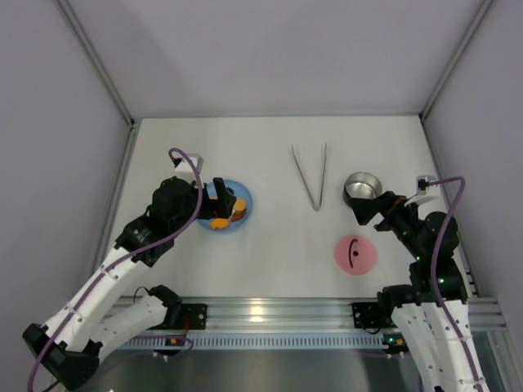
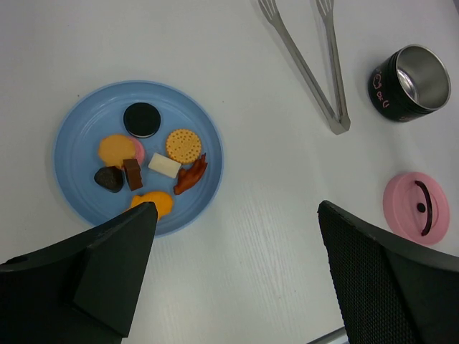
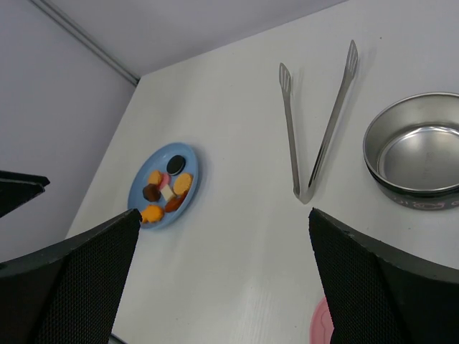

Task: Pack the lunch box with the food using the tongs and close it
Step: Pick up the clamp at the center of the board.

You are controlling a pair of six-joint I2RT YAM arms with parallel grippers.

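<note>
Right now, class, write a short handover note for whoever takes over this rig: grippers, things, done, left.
Left gripper: open, empty, above the blue plate.
Right gripper: open, empty, by the lunch box.
Food: all on the plate.
Tongs: flat on the table between plate and box.
Pink lid: on the table, off the empty box.
Done: nothing yet.
Left: take tongs, move food into box, put lid on.

The white table (image 1: 278,245) carries silver tongs (image 1: 317,202) at mid-table, a blue plate (image 2: 86,129) left of them, a steel lunch box (image 1: 361,186) just right of them, and a pink lid (image 1: 355,255) nearer the arms' bases than the tongs, to their right.
</note>
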